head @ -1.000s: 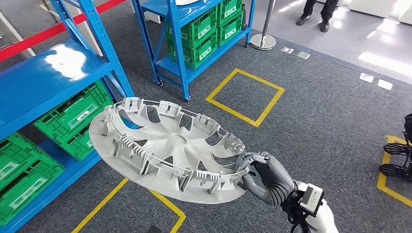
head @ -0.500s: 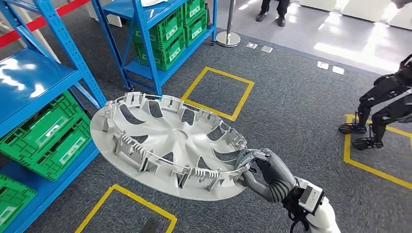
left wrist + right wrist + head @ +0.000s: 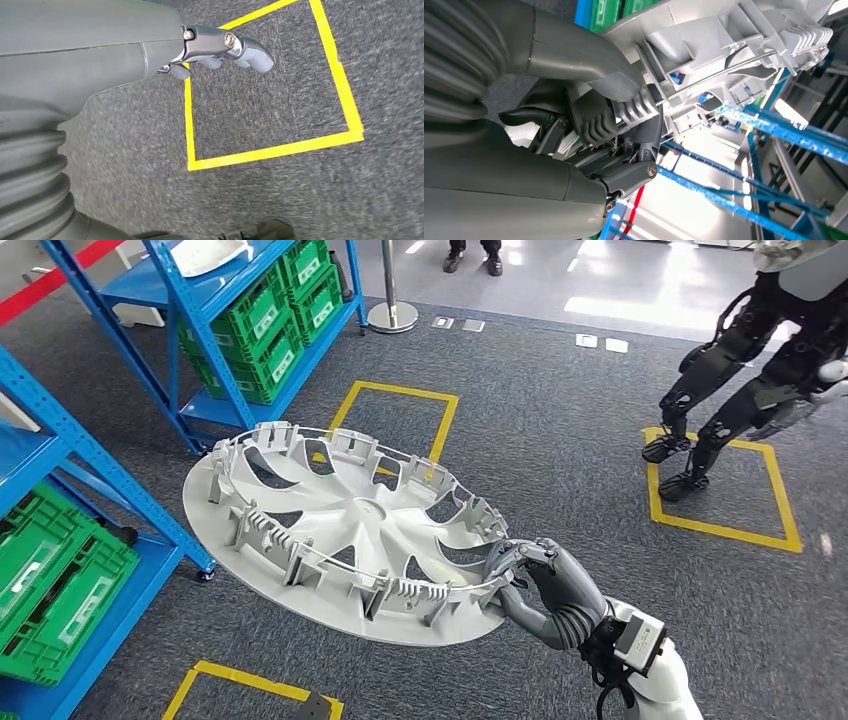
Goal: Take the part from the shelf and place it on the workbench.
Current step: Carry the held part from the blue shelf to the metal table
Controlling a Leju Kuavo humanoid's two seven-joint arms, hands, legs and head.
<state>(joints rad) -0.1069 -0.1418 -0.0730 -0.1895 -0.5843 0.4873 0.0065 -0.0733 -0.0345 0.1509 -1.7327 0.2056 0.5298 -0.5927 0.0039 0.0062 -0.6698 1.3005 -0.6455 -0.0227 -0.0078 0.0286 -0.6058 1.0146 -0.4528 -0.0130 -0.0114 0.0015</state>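
Observation:
The part is a large grey wheel cover (image 3: 340,530), held out level in front of me with its ribbed inner side up. My right hand (image 3: 548,590) grips its rim at the near right edge. In the right wrist view the thumb and fingers of my right hand (image 3: 614,115) clamp the rim and wire ring of the wheel cover (image 3: 724,35). My left hand (image 3: 220,47) hangs over the grey carpet, holding nothing, its fingers loosely bent.
Blue shelving with green crates (image 3: 60,570) stands at the left, and a second rack (image 3: 265,310) lies further back. A dark humanoid robot (image 3: 750,370) stands on a yellow floor square at the right. A person's feet (image 3: 470,258) and a post (image 3: 392,310) are at the back.
The whole view has swung right: the shelves slid left and the other robot came into the picture. The wheel cover stays in my right hand's grip.

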